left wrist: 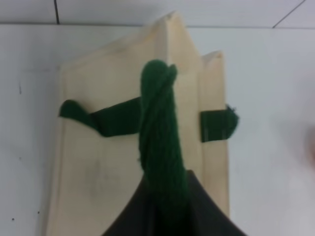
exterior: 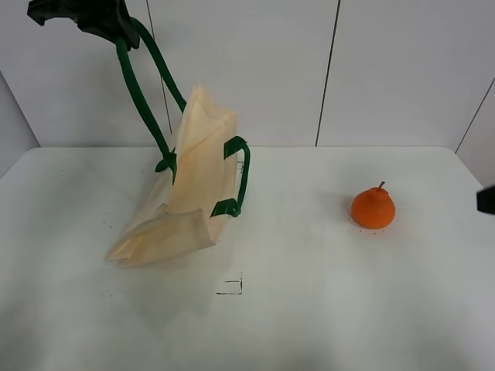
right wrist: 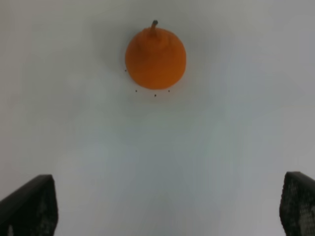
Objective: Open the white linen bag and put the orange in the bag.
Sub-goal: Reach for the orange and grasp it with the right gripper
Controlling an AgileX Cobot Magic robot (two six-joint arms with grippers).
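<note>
Bench (exterior: 325, 309): white.
Left tool (exterior: 116, 31): holding handle (left wrist: 157, 128) of limp white linen bag (exterior: 197, 170).
Right tool (right wrist: 167, 206): wide; orange (right wrist: 155, 58) looks firm, round, grasp its sides.

Hidden / clipped / unreadable:
left gripper (exterior: 120, 31): black body clipped by the high view's top edge; from its wrist camera the pads are buried behind the twisted dark green strap handle (left wrist: 157, 128). cream rectangular cloth tote bag (exterior: 193, 178): inside of mouth hidden, lower corner blurred, base runs off the wrist picture. right gripper (right wrist: 167, 209): black sliver at the high view's right edge; only stubs of two fingers (right wrist: 29, 209) on its own camera. pale pink smudge (left wrist: 311, 147): unidentifiable. small black table mark (exterior: 230, 286) and dark specks (right wrist: 155, 95): too small to read.
</note>
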